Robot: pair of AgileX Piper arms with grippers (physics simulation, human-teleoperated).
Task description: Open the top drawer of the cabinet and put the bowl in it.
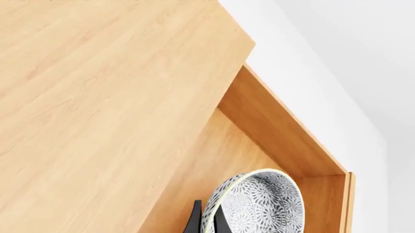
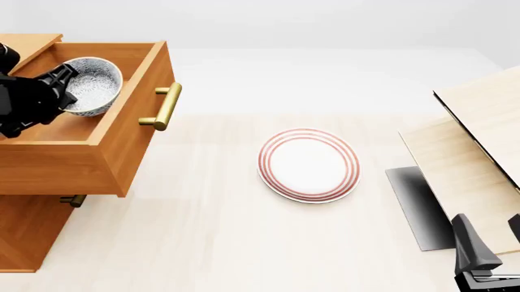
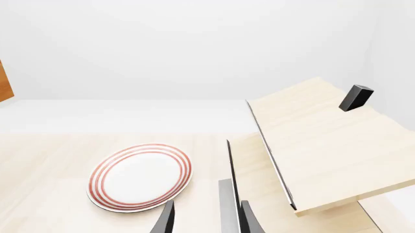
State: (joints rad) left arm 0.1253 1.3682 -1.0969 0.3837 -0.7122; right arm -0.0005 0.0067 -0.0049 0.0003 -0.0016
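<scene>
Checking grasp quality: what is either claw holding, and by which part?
The left claw holds the bowl by its rim, one finger inside, one outside. The right claw holds nothing.

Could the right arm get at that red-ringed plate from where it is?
Probably yes. The red-ringed plate lies alone on open tabletop, nothing over it, and the right end effector already faces it. The pale wooden furniture stands off to the side.
</scene>
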